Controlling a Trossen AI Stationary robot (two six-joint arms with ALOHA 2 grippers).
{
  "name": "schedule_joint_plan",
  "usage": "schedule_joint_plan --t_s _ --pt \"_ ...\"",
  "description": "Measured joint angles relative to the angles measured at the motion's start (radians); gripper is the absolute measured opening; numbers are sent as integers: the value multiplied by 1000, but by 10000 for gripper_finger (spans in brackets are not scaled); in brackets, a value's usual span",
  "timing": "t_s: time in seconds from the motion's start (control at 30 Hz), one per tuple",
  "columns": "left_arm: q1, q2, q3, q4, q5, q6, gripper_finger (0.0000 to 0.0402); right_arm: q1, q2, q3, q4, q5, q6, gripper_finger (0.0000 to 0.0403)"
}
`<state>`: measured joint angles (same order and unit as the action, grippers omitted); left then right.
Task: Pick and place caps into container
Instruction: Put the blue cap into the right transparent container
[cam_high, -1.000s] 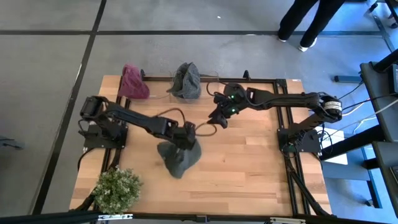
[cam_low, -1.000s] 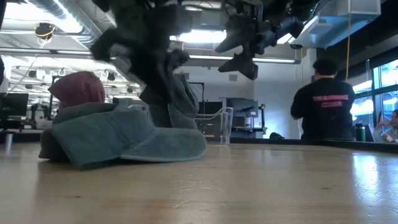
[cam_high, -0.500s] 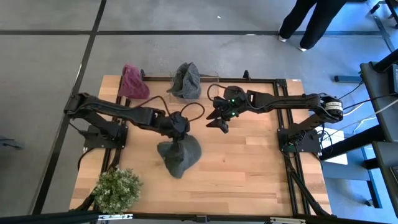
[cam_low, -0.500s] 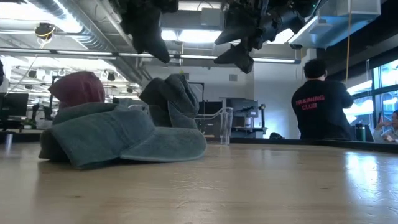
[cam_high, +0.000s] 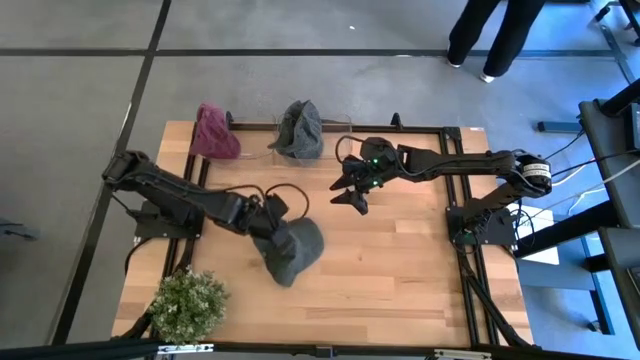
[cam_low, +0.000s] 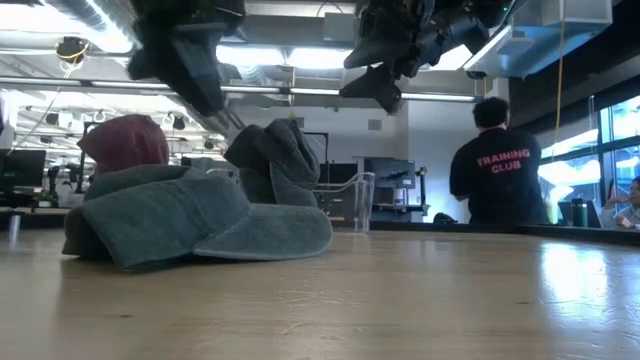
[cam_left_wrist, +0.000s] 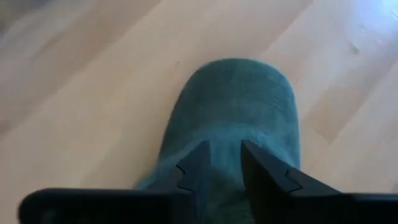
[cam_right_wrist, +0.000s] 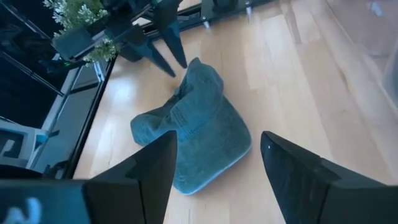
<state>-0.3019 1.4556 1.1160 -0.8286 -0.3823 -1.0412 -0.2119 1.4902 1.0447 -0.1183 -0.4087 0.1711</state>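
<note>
Three caps are seen in the overhead picture: a grey-green cap (cam_high: 290, 250) lying on the wooden table (cam_high: 400, 270) near its middle, a maroon cap (cam_high: 213, 132) at the far left edge, and a second grey-green cap (cam_high: 300, 128) just to its right, apparently resting in the clear container (cam_low: 355, 200), whose walls are hard to make out from above. A fourth cap cannot be found in any view. The left gripper (cam_high: 268, 213) is held just above the crown end of the middle cap, and from its wrist camera its fingers (cam_left_wrist: 200, 168) are seen slightly parted over the fabric with nothing gripped between them. The right gripper (cam_high: 350, 194) is poised in the air to the right of that cap, its fingers (cam_right_wrist: 298, 177) spread wide and empty, with the cap and the left gripper framed between them. The step in hand is judged to be the pickup of the middle cap by the left arm, with no hold yet taken. A descent onto the soft crown and a firm pinch of a fold of fabric would be called for next, followed by a lift and a carry toward the far edge of the table. A bushy plant (cam_high: 187, 303) stands at the near left corner, and a person (cam_low: 497, 172) in a dark shirt is seen in the room beyond.
</note>
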Motion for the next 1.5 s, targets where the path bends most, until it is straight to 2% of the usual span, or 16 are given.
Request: schedule_joint_plan --t_s 0.1,0.2,0.47,0.6,0.7,0.8,1.13,1.37,1.5 --pt "-47 4 0 -64 -28 -230 109 0 0 0 5 0 -29 233" --pt "-93 10 1 -163 6 -481 131 0 0 0 4 0 -59 233" --pt "-233 8 -4 -292 -28 -889 165 0 0 0 9 0 -104 233" --pt "-303 8 -79 -230 -28 -1053 168 0 0 0 11 0 -105 233" --pt "-351 9 -167 -94 -73 -1152 169 0 0 0 11 0 -105 233" --pt "-379 9 -248 35 -172 -1198 169 0 0 0 11 22 -104 233" --pt "-380 18 -395 284 -143 -1200 169 0 0 1 10 33 -92 233" --pt "-370 131 -408 385 -129 -1200 169 0 0 1 12 40 -71 233" --pt "-371 182 -403 391 -164 -1196 169 0 0 1 18 41 -69 233"
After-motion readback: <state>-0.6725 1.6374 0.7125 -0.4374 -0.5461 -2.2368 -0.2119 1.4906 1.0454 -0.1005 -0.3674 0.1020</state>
